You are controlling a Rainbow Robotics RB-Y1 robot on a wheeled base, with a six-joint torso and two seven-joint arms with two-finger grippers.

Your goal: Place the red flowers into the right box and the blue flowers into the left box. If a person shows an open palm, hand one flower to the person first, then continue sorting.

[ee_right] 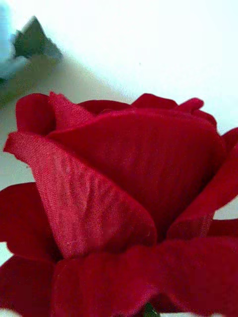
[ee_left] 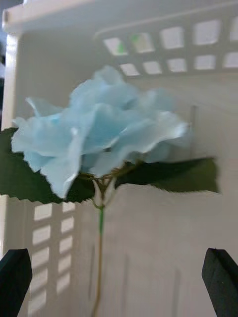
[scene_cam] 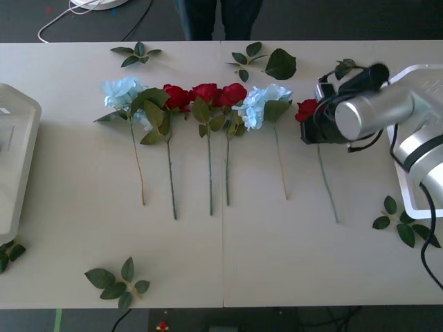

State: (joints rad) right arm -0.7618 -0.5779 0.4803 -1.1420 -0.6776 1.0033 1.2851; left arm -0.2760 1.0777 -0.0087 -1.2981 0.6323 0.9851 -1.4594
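Note:
Three red flowers (scene_cam: 205,93) lie in a row mid-table between two blue flowers (scene_cam: 123,93) (scene_cam: 264,104). A fourth red rose (scene_cam: 306,109) lies further right, its stem pointing toward me. My right gripper (scene_cam: 320,126) is down at this rose, whose bloom (ee_right: 124,198) sits very close to the wrist camera. The right box (scene_cam: 415,200) lies partly under the right arm. My left gripper (ee_left: 119,280) is open over the left box (scene_cam: 17,159), where another blue flower (ee_left: 104,129) lies on the box floor (ee_left: 148,237). A person's dark trousers (scene_cam: 218,17) stand behind the table; the open palm is out of view.
Loose green leaf sprigs lie at the far edge (scene_cam: 137,54) (scene_cam: 268,61), at the near left (scene_cam: 118,280), beside the left box (scene_cam: 8,252) and by the right box (scene_cam: 405,225). A white cable (scene_cam: 76,10) runs on the floor beyond the table.

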